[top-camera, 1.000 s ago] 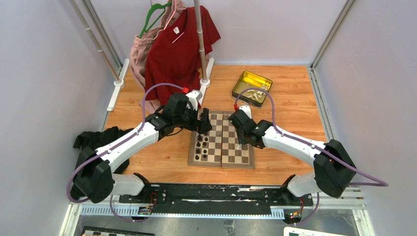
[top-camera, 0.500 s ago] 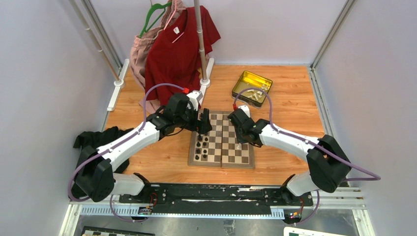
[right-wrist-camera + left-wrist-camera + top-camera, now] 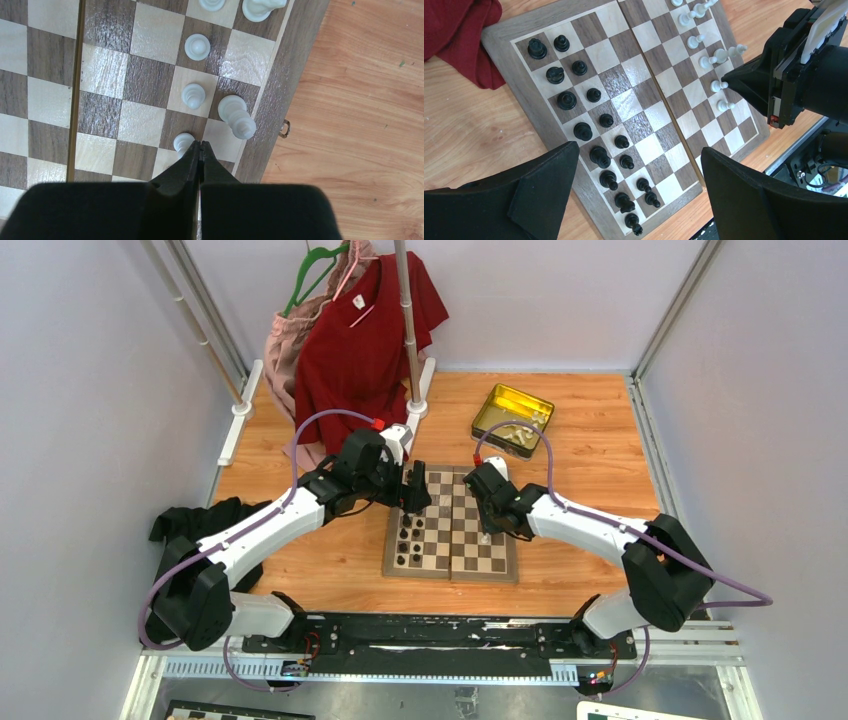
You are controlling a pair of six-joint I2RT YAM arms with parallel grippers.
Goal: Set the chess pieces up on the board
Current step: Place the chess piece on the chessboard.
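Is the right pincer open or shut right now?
Shut: the right pincer shows its fingers pressed together, no gap, beside a white pawn.

Top camera sits high above and behind the arm bases, looking down and forward over the whole table [image 3: 600, 450], with the board [image 3: 452, 540] mid-frame, distant and small. Left wrist camera looks steeply down across the board from the black pieces' [image 3: 583, 131] side, fairly close. The left gripper [image 3: 639, 148] has its own fingers [image 3: 539, 200] framing the bottom corners, and most squares are in shot. Right wrist camera faces straight down, very close, on just a few squares by the board's border, the right gripper [image 3: 200, 146] poking up from the bottom edge. Both wrist views share that strip of white pieces [image 3: 719, 86]. The left one catches the right gripper too, and all three share the board.
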